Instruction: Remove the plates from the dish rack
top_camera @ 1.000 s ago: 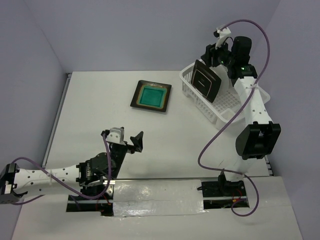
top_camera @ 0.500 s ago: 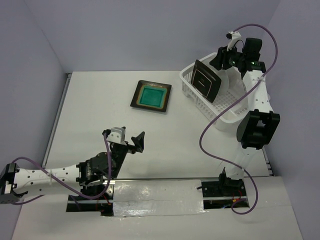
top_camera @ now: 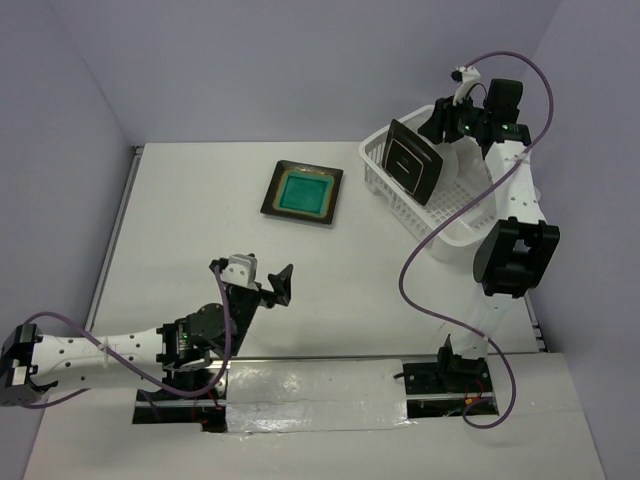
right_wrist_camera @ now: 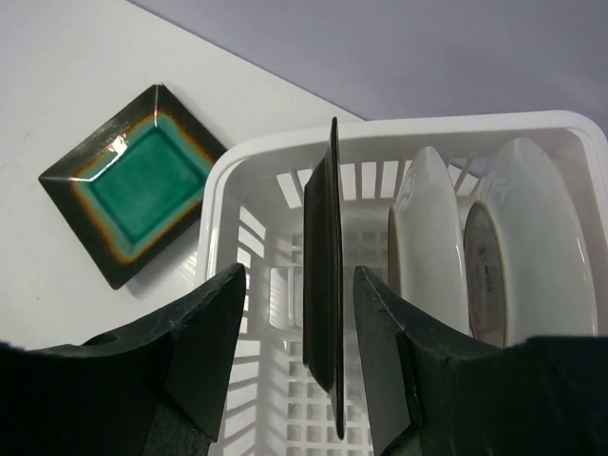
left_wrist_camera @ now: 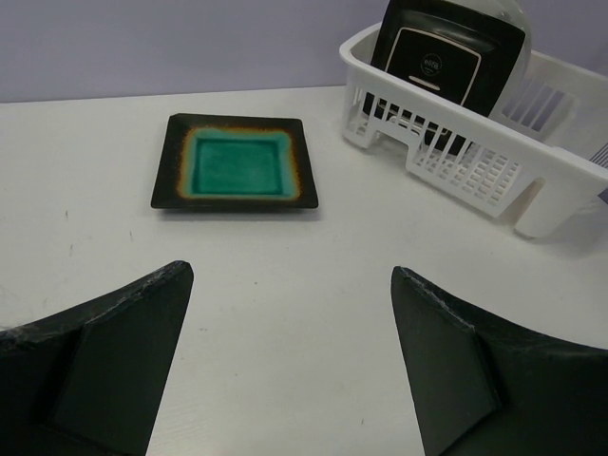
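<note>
The right claw (right_wrist_camera: 299,285) hung over the rack (top_camera: 440,215) at the far right corner of the table (top_camera: 200,250). It was half open and gripped nothing, its jaws straddling the black plate (top_camera: 412,160) standing on edge there. Two round plates (right_wrist_camera: 427,247) stood just behind, and the teal plate (top_camera: 302,192) lay flat near the far edge. The left claw (left_wrist_camera: 292,285) was open and empty above the middle of the table. A shallow or off-centre pinch could let the black plate slip, knock a round one, or drag the rack.
</note>
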Controlling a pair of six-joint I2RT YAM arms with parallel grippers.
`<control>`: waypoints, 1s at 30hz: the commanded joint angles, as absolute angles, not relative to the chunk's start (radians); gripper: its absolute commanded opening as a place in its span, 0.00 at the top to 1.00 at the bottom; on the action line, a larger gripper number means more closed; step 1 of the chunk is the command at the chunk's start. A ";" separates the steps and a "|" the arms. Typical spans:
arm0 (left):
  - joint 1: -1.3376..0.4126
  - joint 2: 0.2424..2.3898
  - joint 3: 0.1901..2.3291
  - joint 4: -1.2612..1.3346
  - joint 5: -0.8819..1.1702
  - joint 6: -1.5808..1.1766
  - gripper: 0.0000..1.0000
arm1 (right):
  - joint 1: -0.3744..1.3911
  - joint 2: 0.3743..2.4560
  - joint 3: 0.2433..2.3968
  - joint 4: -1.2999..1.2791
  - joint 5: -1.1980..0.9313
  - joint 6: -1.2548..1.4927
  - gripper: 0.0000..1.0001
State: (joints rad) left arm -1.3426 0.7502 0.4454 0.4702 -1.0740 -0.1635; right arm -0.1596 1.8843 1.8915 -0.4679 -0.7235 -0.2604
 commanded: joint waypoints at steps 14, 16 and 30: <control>-1.345 0.775 0.497 0.499 -1.054 -0.178 0.02 | -0.207 1.951 1.976 -0.549 -0.796 -0.316 0.43; -1.345 0.781 0.499 0.497 -1.052 -0.178 0.02 | -0.210 1.953 1.974 -0.549 -0.798 -0.324 0.43; -1.345 0.796 0.509 0.489 -1.054 -0.181 0.02 | -0.219 2.045 2.063 -0.598 -0.902 -0.321 0.46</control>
State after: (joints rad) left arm -1.3426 0.7925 0.4652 0.4606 -1.0599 -0.1638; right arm -0.2123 2.0319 2.0048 -0.5842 -0.8494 -0.3153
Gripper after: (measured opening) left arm 0.980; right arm 0.548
